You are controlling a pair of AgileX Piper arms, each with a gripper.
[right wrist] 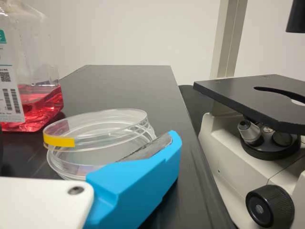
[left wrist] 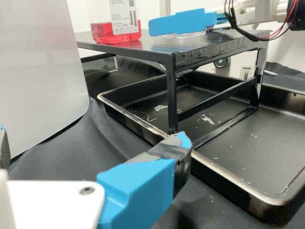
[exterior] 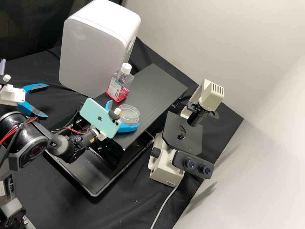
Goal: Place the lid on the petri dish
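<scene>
The petri dish (right wrist: 95,155), lid (right wrist: 97,125) tilted on it, sits near the shelf's (exterior: 159,86) front edge, bare shelf beyond, between the right end effector's (exterior: 124,114) spread fingers; the left end effector (exterior: 45,100) hangs released.

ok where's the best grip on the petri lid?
By its shallow side wall, across the diameter, coming in level over the shelf from the side where the right gripper sits. The lid is flat, round, knobless, so the rim is likely the only purchase. Stay above the dish wall beneath it.
</scene>
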